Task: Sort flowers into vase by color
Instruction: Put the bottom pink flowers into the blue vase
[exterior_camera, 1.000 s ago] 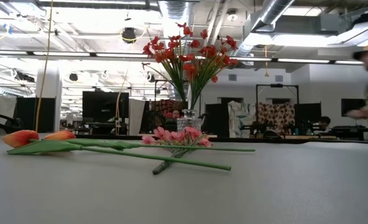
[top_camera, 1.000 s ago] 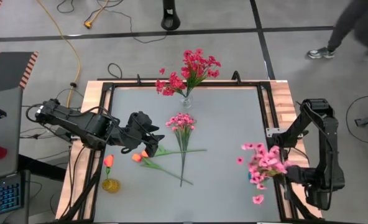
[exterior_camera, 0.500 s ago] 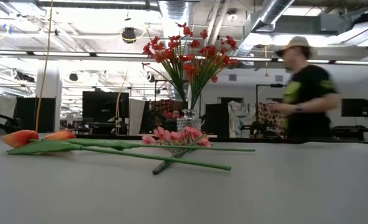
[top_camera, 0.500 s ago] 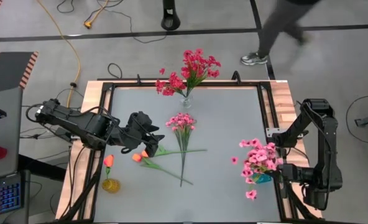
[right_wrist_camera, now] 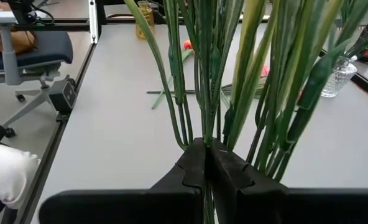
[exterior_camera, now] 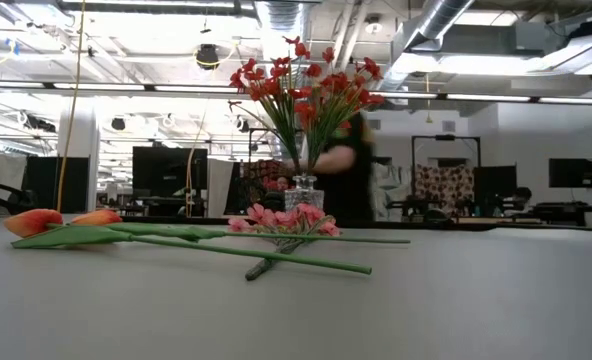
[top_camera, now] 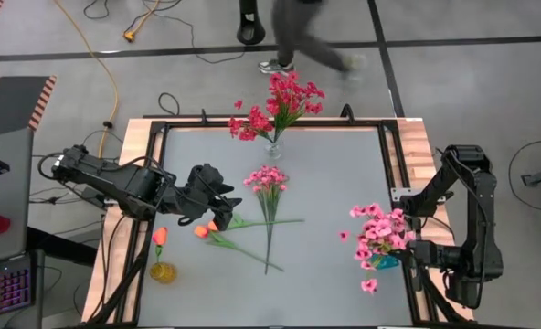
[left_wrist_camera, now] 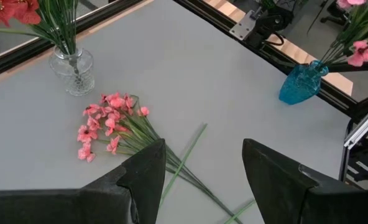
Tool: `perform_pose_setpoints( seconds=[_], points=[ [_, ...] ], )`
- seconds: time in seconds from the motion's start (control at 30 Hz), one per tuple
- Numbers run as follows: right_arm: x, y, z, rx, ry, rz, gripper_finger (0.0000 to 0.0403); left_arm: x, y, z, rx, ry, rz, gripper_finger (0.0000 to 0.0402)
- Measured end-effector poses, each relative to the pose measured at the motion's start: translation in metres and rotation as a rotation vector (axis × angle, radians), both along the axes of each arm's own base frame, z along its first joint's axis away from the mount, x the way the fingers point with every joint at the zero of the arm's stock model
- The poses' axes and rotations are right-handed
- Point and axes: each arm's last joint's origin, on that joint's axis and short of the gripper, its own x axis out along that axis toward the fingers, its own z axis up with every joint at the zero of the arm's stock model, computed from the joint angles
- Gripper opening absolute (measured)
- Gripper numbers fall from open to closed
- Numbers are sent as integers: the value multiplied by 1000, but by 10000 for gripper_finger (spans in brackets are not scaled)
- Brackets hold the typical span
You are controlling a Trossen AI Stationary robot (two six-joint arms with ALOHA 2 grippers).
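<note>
My right gripper (top_camera: 411, 252) stands at the table's right edge, shut on the stems of a light pink bunch (top_camera: 377, 238) that stands in a blue vase (left_wrist_camera: 301, 82). My left gripper (left_wrist_camera: 202, 163) is open and hovers over the left half of the table, above two orange tulips (top_camera: 204, 230) that lie flat. A pink spray (top_camera: 268, 179) lies on the table's middle. Magenta-red flowers (top_camera: 284, 99) stand in a clear glass vase (left_wrist_camera: 72, 65) at the far edge. One orange tulip (top_camera: 160, 238) stands in a small yellow vase (top_camera: 163, 271). My right gripper pinches the pink bunch's green stems (right_wrist_camera: 204, 127) between its two shut fingers, low on the bunch. It comes roughly level from the table's right side, across the stems. The stems rise upright and fan out above the fingers. Their lower ends in the blue vase (top_camera: 386, 262) are hidden in the wrist view.
A dark metal frame (top_camera: 270, 122) borders the grey table. The near half of the table (exterior_camera: 426, 310) holds the yellow vase and the blue vase. A person (top_camera: 302, 32) walks on the floor beyond the far edge. An office chair (right_wrist_camera: 28, 53) stands beside the table.
My right gripper has tilted the pink bunch a little toward the table's left, then held still, shut on the stems throughout. The person beyond the far edge has walked from right to left. The left arm and the flowers on the table have not moved.
</note>
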Motion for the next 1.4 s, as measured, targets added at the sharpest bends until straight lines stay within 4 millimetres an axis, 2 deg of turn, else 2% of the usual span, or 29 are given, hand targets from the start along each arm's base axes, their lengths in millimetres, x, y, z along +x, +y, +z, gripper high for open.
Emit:
perform_pose_setpoints(
  seconds=[0.2,0.53,0.7,1.07,1.4],
  points=[
    [-1,0,0,2,3,4,53,0,0,0,0,0,0,200],
    [-8,3,7,30,141,-12,137,0,0,0,-11,-3,4,200],
    [-9,6,14,-5,220,9,162,0,0,0,-13,-3,5,200],
    [-10,11,33,-45,312,66,156,0,0,0,-14,-4,6,200],
    [-8,9,32,-38,498,3,148,0,0,0,-13,-4,7,200]
  ],
)
